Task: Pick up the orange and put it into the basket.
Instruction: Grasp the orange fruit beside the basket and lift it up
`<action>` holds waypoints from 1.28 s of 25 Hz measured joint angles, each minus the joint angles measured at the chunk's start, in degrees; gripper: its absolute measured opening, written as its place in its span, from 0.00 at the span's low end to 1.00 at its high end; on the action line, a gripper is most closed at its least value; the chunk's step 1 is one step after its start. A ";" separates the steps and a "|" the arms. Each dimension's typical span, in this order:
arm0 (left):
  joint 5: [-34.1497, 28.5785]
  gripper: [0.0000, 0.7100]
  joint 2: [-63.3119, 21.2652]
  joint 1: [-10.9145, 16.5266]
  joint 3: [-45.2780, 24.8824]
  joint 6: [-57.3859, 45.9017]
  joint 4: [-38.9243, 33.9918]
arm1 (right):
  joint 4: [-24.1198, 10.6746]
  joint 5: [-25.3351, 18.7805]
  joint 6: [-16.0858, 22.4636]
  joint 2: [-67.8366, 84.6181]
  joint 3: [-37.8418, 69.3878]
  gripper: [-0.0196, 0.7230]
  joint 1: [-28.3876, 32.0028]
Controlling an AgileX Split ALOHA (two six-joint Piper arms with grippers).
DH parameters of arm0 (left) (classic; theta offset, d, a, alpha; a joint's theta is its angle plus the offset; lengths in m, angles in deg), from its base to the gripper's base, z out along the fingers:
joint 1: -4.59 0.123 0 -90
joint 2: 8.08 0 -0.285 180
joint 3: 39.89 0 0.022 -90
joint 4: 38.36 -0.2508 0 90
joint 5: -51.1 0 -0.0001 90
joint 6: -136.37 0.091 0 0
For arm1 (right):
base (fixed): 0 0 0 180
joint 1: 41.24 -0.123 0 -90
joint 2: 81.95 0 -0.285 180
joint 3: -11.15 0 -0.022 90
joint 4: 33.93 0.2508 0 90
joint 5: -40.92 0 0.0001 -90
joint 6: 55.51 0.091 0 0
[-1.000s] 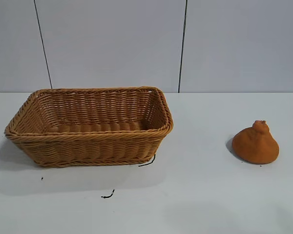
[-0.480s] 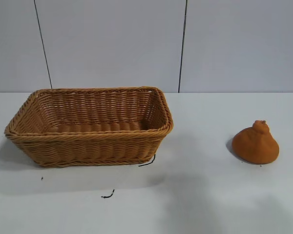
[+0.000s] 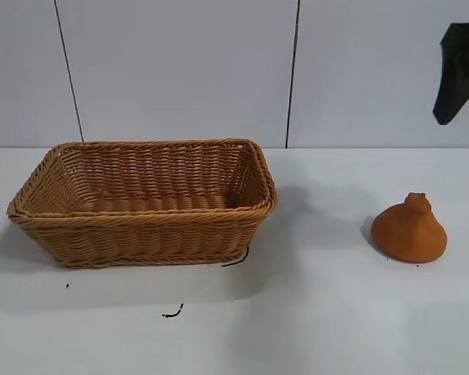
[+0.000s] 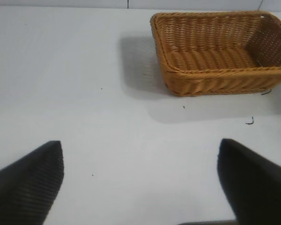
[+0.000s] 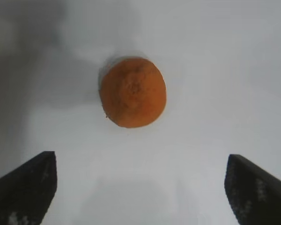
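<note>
1. Orange resting on the bench, well apart from the basket, off to the basket's right in the exterior view; knobby bump pointing up.
2. Right pincer high above the orange, aimed steeply down, jaws spread wide and holding nothing; both dark fingertips flanking bare bench in the right wrist view.
3. Key relation: orange ahead of the gap between the jaws and roughly centred across it, not yet between the fingertips. Judged: further reach forward plus a descent needed before any closing.
4. No marked long axis: squat and near-round from above, so little wrist turn called for; jaw spread looks ample for the width of the fruit.
5. Right arm plainly the nearer one. Left pincer parked on the far side of the basket from the orange, jaws likewise spread and empty, looking across bare bench toward the basket; orange absent from that view.
6. Hidden or cut off: only a dark corner of the right arm showing at the upper right edge of the exterior view, fingertips out of frame there; height above the fruit hard to judge.
7. Bump on top barely distinguishable in the right wrist view; underside contact with the bench unseen.
8. Basket floor partly screened by its near wall; visible part holding nothing.
</note>
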 joint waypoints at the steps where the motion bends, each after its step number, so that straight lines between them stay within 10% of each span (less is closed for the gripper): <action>1: 0.00 0.90 0.00 0.00 0.00 0.00 0.00 | 0.00 0.00 0.00 0.00 0.00 0.96 0.00; 21: 0.00 0.90 0.00 0.00 0.00 0.00 0.00 | 2.35 10.39 -2.90 -25.03 -2.08 0.96 0.00; 32: 0.00 0.90 0.00 0.00 0.00 0.00 0.00 | 2.33 8.29 -2.92 -23.16 -3.52 0.18 0.00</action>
